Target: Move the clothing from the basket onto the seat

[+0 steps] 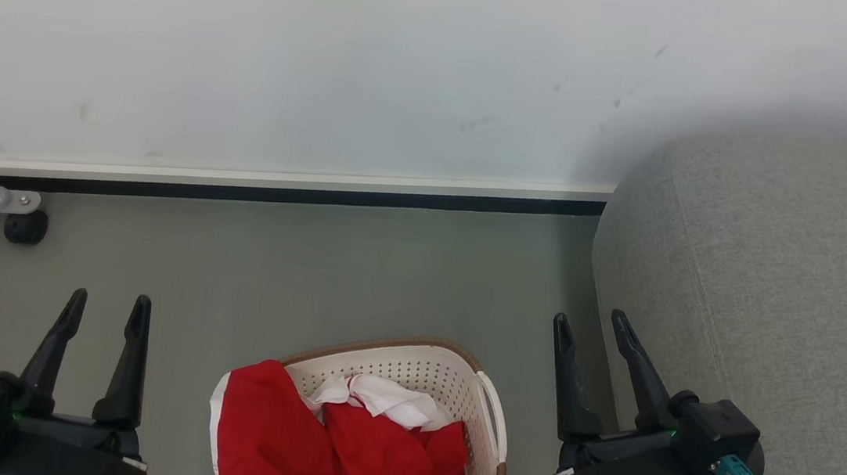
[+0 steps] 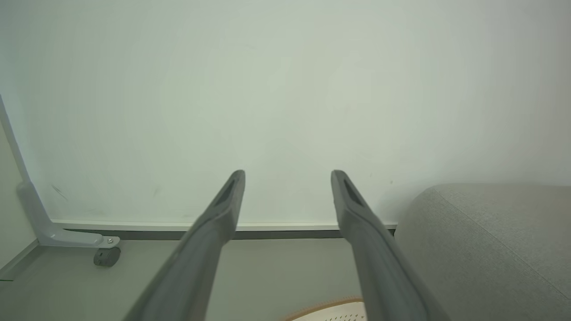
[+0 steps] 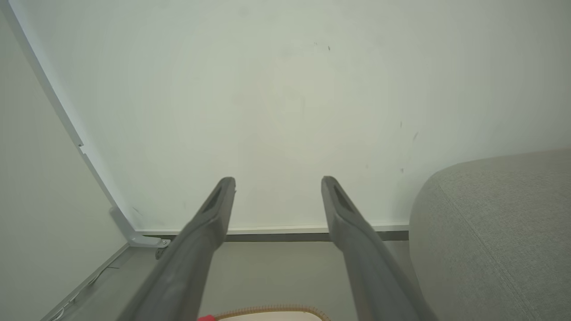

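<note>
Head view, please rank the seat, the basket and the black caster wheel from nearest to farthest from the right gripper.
1. The seat, immediately beside the right gripper, on its right.
2. The basket, lower and to its left, holding the clothing.
3. The caster wheel, far off to the left.

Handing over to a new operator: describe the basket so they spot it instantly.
Start at the grey seat on the right; on the floor left of it sits the basket. It is cream perforated plastic with a brown rim, red-and-white clothing heaped inside.
</note>
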Tool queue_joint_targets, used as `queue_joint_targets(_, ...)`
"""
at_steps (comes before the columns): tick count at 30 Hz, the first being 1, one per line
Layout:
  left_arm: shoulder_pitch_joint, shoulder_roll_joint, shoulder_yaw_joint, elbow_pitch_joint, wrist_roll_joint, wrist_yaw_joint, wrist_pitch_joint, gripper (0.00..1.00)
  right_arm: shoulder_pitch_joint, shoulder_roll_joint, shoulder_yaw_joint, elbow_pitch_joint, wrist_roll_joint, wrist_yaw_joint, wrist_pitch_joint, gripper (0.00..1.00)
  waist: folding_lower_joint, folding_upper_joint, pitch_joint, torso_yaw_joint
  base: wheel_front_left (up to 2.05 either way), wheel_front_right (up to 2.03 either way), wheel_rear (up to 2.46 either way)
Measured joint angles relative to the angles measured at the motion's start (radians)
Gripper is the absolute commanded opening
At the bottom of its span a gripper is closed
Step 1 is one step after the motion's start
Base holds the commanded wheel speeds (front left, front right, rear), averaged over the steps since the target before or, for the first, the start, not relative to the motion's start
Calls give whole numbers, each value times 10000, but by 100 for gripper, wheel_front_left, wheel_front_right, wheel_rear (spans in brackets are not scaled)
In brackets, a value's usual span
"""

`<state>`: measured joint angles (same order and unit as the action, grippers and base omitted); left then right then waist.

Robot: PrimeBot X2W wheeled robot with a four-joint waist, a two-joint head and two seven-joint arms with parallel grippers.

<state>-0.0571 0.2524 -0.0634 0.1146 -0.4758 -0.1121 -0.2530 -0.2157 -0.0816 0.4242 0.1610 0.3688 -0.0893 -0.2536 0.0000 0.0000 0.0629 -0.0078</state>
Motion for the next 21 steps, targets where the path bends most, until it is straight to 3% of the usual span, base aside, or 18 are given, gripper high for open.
queue_joint_targets(21,-558,529,151,-291,-627,-115,0,100,-90,174,151,-673,-608,-232,-2,100,1,1,1965,-675,0,0,0)
